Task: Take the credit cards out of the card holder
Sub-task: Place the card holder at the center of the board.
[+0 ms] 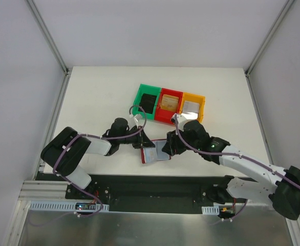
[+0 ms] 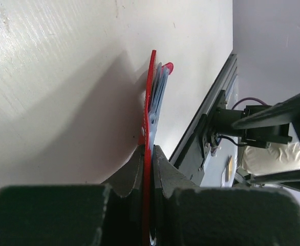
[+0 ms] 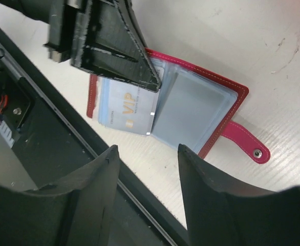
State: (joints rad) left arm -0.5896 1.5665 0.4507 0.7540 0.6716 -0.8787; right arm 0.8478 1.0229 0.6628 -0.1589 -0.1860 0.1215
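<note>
The top camera is looking down from above and behind the arms, taking in the whole table from its near edge to the bins at the far side. The left wrist camera is sitting very close, sighting rightward along the left gripper, edge-on to the card holder. The right wrist camera is hanging just above, looking down past the right gripper onto its open inside. All three views are sharing the card holder.
</note>
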